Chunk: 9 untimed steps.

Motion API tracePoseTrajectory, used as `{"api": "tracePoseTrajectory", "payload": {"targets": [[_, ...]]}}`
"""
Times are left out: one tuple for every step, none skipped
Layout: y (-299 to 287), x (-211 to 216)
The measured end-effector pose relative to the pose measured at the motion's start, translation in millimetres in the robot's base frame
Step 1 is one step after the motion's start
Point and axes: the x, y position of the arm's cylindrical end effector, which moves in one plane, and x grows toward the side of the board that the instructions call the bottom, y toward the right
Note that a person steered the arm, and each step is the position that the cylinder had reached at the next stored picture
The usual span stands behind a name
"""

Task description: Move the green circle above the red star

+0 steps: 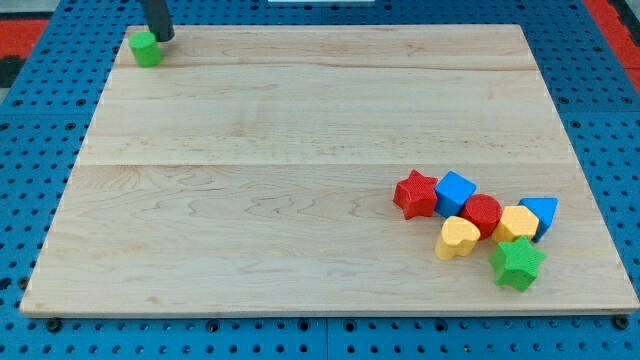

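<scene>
The green circle [146, 48] sits at the board's top left corner. My tip [161, 37] touches or nearly touches its upper right side; only the rod's lower end shows at the view's top. The red star [416, 194] lies far off at the lower right, at the left end of a cluster of blocks, touching the blue cube [455, 191].
The cluster at the lower right also holds a red round block [483, 213], a yellow heart [458, 239], a yellow block [514, 223], a blue triangle [541, 213] and a green star [516, 263]. The wooden board [250, 200] lies on a blue pegboard.
</scene>
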Motion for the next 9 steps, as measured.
{"api": "tracePoseTrajectory", "payload": {"targets": [[-15,-11],[-35,-23],[-54,17],[10,71],[96,85],[137,89],[190,110],[210,118],[192,32]]}}
